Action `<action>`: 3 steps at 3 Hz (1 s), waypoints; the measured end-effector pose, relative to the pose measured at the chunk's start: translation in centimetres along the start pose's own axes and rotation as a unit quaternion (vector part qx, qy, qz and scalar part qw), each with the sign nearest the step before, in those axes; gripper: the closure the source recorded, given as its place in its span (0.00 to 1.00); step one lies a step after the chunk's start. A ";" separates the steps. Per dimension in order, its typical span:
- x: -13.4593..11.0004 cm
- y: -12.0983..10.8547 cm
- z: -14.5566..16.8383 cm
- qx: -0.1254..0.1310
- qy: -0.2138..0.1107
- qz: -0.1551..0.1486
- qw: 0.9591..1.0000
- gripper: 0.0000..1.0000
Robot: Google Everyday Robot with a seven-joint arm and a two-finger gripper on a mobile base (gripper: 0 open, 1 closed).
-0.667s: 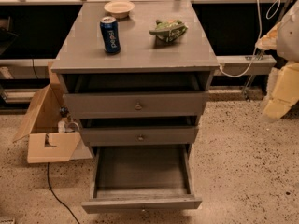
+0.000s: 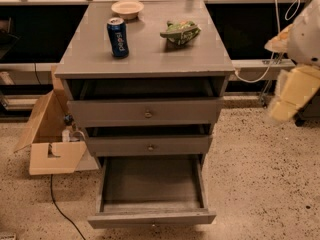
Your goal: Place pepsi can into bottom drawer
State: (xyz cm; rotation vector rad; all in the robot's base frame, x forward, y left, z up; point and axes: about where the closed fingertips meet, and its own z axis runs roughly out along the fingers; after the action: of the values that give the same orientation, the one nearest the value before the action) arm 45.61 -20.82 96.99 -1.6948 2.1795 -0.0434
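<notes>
The pepsi can (image 2: 117, 37), dark blue with white lettering, stands upright on the left part of the grey cabinet's top (image 2: 145, 59). The bottom drawer (image 2: 151, 189) is pulled far out and its inside looks empty. My gripper (image 2: 284, 104) hangs at the right edge of the view, level with the upper drawers. It is well to the right of the cabinet and far from the can, and nothing shows in it.
A cream bowl (image 2: 127, 8) and a green snack bag (image 2: 180, 31) also sit on the cabinet top. The two upper drawers (image 2: 147, 113) stand slightly open. An open cardboard box (image 2: 50, 139) and a black cable (image 2: 62, 209) lie on the speckled floor to the left.
The pale lower part of my arm has shifted slightly left, toward the cabinet. The can and the drawers have not moved.
</notes>
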 end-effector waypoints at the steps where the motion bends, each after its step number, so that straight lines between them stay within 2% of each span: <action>1: -3.1 -3.7 3.5 0.001 -0.066 0.005 0.998 0.00; 2: -6.9 -8.7 7.7 0.017 -0.135 0.027 0.990 0.00; 3: -6.9 -8.7 7.7 0.017 -0.135 0.027 0.990 0.00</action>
State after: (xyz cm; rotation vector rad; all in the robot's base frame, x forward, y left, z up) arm 57.46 -15.17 93.91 -1.5236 2.0098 0.1534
